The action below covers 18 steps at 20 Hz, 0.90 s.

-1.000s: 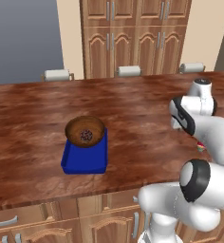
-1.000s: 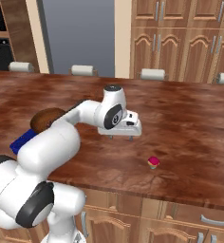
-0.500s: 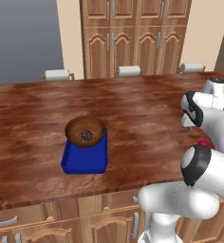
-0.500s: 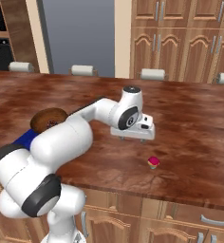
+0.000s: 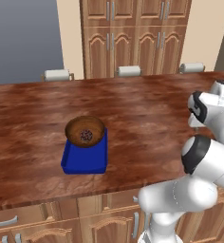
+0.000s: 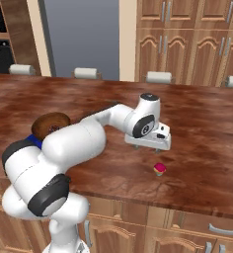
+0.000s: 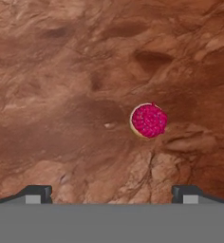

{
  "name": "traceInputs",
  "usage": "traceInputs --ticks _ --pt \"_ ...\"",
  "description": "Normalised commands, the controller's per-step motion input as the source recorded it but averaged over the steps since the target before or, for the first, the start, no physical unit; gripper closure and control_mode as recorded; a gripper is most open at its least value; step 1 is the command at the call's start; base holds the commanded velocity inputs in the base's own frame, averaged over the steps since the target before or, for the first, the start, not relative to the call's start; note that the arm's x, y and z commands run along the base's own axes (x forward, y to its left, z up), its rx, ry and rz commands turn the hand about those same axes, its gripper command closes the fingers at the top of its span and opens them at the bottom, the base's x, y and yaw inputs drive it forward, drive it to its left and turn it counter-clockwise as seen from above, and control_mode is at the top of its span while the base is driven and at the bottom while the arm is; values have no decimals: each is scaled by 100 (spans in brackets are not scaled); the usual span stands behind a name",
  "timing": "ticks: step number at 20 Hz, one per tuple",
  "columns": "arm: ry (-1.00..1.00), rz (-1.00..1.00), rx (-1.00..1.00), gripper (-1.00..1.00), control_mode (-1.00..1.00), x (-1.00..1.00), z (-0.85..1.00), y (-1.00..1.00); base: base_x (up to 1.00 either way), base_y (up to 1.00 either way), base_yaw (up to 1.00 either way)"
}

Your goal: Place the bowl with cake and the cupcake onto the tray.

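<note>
The brown wooden bowl with cake (image 5: 85,132) sits on the far end of the blue tray (image 5: 83,160), left of centre on the counter; the bowl (image 6: 49,123) is partly behind my arm in the right base view. The cupcake (image 6: 159,169), pink-red on top, stands alone on the counter near its front edge. My gripper (image 6: 147,148) hangs open well above the counter, a little behind and left of the cupcake, holding nothing. In the hand view the cupcake (image 7: 149,120) lies ahead and right of centre, beyond the open gripper (image 7: 111,194), whose fingertips (image 7: 35,192) stand wide apart.
The long wooden counter (image 5: 142,109) runs across both base views, with chair backs (image 5: 129,70) along its far side and wooden cabinets (image 5: 133,33) behind. My own arm (image 6: 84,138) stretches between the tray and the cupcake.
The arm has swung to the right across the counter, bringing the hand closer to the cupcake. The jaws stayed open. Bowl, tray and cupcake have not moved.
</note>
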Motion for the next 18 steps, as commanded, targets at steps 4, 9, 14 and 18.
traceInputs --ticks 4,9,14,18 --pt "0 -4 0 -100 -100 0 -23 -25 0 0 0" --pt "2 -5 0 -100 -100 0 -13 -15 0 0 0" --pt "2 -4 0 -100 -100 0 -18 -14 0 0 0" --pt "3 -3 0 -100 -100 2 -16 -12 0 0 0"
